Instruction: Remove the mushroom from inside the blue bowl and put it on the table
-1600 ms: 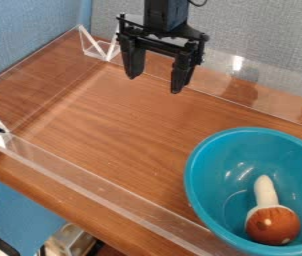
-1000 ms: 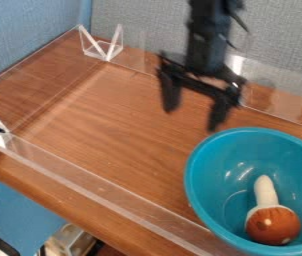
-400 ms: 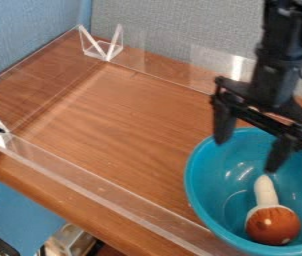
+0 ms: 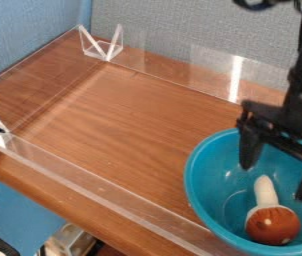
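Since the earliest view the claw has travelled from the far end of the desk, near the back acrylic wall, across to the right and toward the camera; it now hangs over the blue bowl, its two dark fingers pointing straight down and standing wide apart with nothing between them. One finger sits over the bowl's inner left side, the other lower over the right side of the hollow (its tip is just beside the stem, though whether it touches I cannot tell). Inside the bowl lies the mushroom, tipped on its side; its cream stem points up toward the far rim and its glossy orange-brown cap rests at the near bottom of the bowl, in the same spot as in the earlier views. The bowl stands at the desk's near right corner, partly cut off by the picture's edge; the reddish wood to its left is bordered by low clear walls.
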You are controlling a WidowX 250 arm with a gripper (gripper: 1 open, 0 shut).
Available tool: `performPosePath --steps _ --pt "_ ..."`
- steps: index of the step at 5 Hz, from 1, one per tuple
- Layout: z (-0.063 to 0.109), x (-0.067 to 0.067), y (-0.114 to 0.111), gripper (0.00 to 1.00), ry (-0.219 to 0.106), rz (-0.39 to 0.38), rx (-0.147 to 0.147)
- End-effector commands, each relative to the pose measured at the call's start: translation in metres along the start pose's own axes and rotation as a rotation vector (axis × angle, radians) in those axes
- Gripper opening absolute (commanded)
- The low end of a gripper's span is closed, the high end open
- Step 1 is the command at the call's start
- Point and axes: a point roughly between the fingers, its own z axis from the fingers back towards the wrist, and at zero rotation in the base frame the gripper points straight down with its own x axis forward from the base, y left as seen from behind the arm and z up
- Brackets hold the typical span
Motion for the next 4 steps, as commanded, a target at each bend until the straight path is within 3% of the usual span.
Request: performPosePath --steps 1,2,3,4 --pt "-0.008 0.001 0.001 1.0 -0.028 0.0 -0.022" --pt "-0.016 0.001 0.008 1.0 -0.031 0.006 -0.033" --pt "-0.02 0.0 0.008 0.0 -0.041 0.029 -0.046" --pt "-0.024 0.001 0.007 0.0 -0.045 0.049 -0.052"
